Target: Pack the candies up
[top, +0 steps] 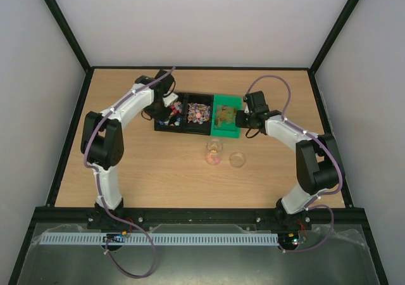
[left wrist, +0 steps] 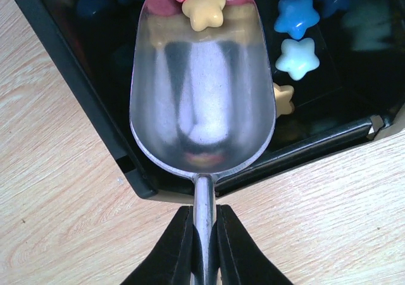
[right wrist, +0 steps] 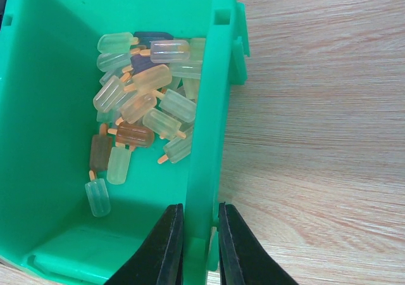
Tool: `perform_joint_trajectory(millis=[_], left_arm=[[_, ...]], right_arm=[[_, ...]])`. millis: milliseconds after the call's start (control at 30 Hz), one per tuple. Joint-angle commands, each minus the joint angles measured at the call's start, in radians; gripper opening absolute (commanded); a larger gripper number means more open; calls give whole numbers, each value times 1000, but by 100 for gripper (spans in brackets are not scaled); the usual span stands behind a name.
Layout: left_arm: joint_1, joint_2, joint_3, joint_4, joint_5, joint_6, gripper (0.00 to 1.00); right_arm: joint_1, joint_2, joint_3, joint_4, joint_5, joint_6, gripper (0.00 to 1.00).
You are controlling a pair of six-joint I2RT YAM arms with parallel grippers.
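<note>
My left gripper [left wrist: 204, 212] is shut on the handle of a metal scoop [left wrist: 202, 88]. The scoop's bowl lies in a black tray [left wrist: 88, 107], its front lip touching a yellow star candy [left wrist: 204, 7] and pink ones. Blue star candies [left wrist: 297, 16] lie loose beside it. My right gripper [right wrist: 200, 212] is shut on the right wall of a green bin [right wrist: 205, 107] that holds pale popsicle-shaped candies [right wrist: 142, 107]. In the top view the left gripper [top: 166, 111] is over the tray's left compartment and the right gripper [top: 242, 116] is at the green bin's [top: 226, 130] right side.
The black tray's [top: 183, 130] right compartment holds mixed small candies [top: 198, 112]. A small clear jar [top: 214, 152] with a few candies and a clear round lid [top: 237, 160] stand on the wooden table in front of the bins.
</note>
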Motion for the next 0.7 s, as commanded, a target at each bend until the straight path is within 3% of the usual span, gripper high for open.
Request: perform_joint_trajectory(millis=[0,267,667], left_arm=[[-2,87,42,-132,2,17,2],[-11,131,-1,-7,50,-2,2],[-15,-72,-389,476,138,-14,2]], right_arm=[[5,13,11,-55,-75,-46,1],[5,-1,-4,-39,-133,-74,1],[4,-4,-4,-47,-154,-78,1]])
